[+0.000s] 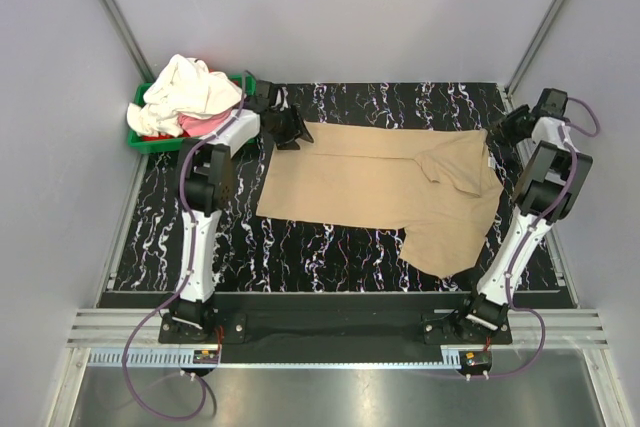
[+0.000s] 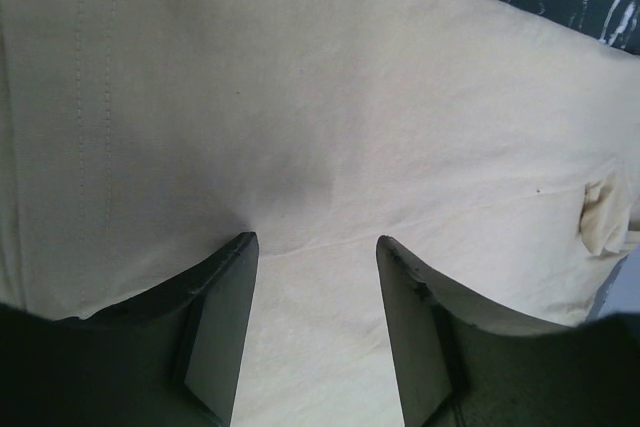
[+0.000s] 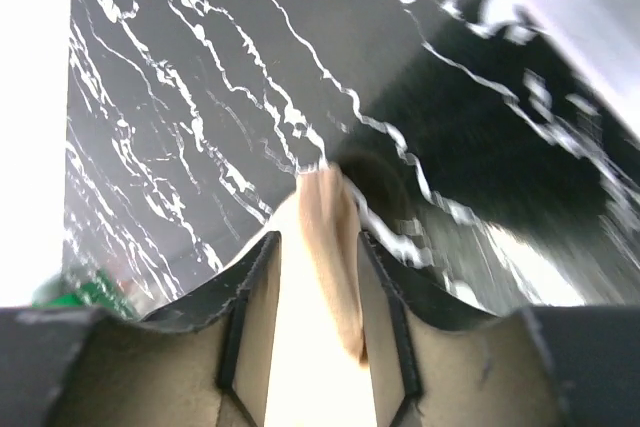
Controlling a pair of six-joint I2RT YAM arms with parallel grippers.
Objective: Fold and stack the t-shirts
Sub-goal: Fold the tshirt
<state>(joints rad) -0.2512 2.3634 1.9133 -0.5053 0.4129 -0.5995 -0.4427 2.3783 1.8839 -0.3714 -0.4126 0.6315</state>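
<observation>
A tan t-shirt [image 1: 385, 182] lies spread flat on the black marbled table, with one sleeve hanging toward the near right. My left gripper [image 1: 290, 131] is at the shirt's far left corner. In the left wrist view it [image 2: 315, 242] is open, its fingers spread just above the tan cloth [image 2: 320, 97]. My right gripper [image 1: 503, 129] is at the shirt's far right edge. In the right wrist view it [image 3: 318, 237] is partly open, with a raised fold of the tan shirt [image 3: 330, 227] between its fingers.
A green bin [image 1: 150, 140] at the far left holds a cream garment [image 1: 190, 90] and a pink one [image 1: 200, 124]. The table [image 1: 330, 252] has metal frame posts at its back corners and grey walls around it.
</observation>
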